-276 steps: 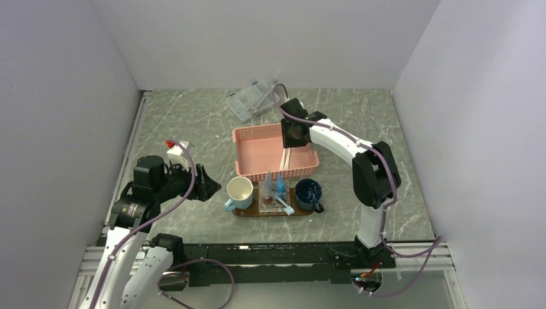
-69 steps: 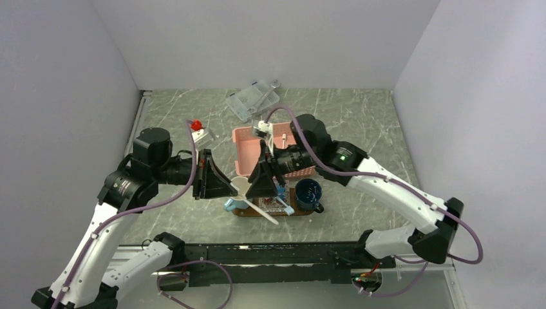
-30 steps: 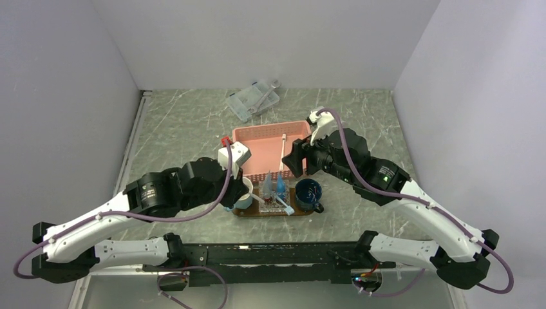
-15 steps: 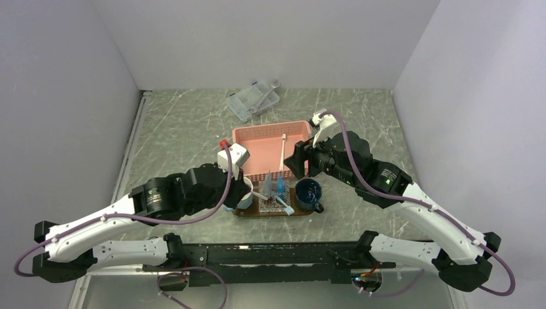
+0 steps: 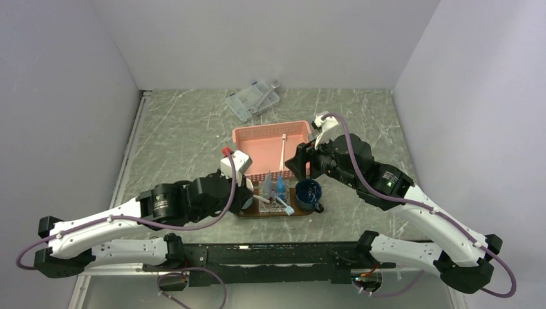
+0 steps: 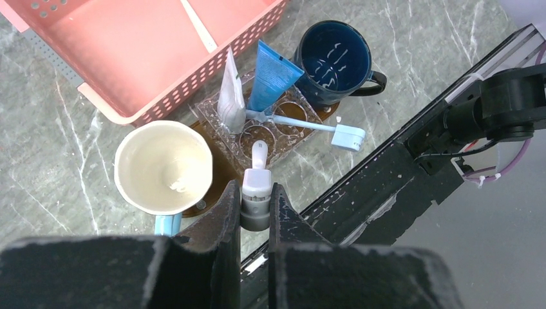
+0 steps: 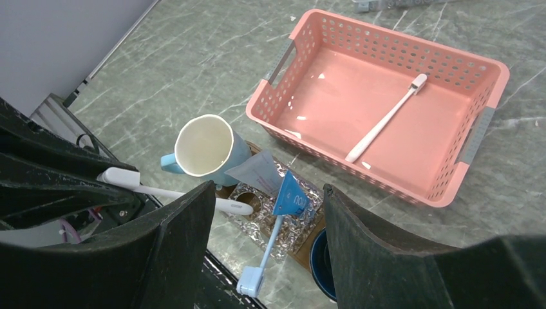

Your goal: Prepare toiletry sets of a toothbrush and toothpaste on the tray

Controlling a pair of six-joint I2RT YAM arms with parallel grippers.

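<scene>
Grey marble tabletop: the left claw, clamped on a white toothbrush, hangs over the tray beside the cream mug; the right claw gapes empty. Lowered off-line, the toothbrush could topple the standing toothpaste tubes or tip the mug.

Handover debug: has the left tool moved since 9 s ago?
Yes. Top view: the left tool went right, from left of the tray to over its left end, gripping a white toothbrush.
</scene>
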